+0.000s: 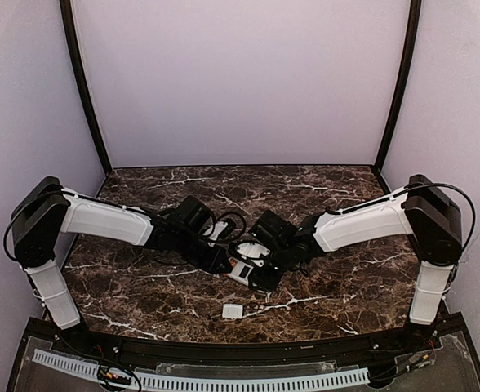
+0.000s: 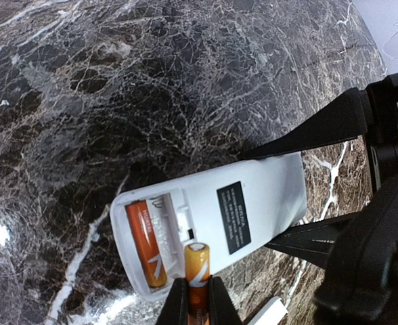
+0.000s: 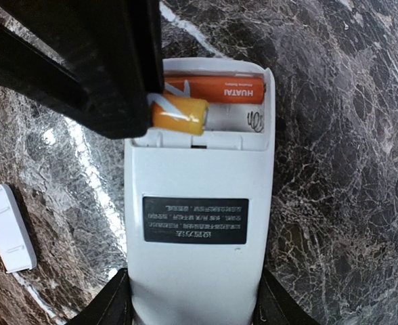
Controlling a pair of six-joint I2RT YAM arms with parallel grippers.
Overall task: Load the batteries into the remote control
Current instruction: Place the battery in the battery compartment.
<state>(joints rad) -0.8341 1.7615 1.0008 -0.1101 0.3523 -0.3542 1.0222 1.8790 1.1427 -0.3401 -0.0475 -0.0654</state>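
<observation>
White remote [image 3: 199,277], 1 orange battery [image 3: 216,89] inside

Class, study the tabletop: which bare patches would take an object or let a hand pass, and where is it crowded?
Free: the far strip of table along the back wall; the near-left between the left arm and the white cover; the near-right beyond that cover. Crowded: the centre, where the left pincer and right pincer meet at the remote control.

Dark marble tabletop [image 1: 330,184], veined in white, is enclosed by pale lilac walls [image 1: 240,73] and black corner posts [image 1: 83,90]. A small white square cover [image 1: 233,311] is laid flat at 6 o'clock from the tabletop's centre. A white slotted strip [image 1: 224,380] is set along the near edge.
</observation>
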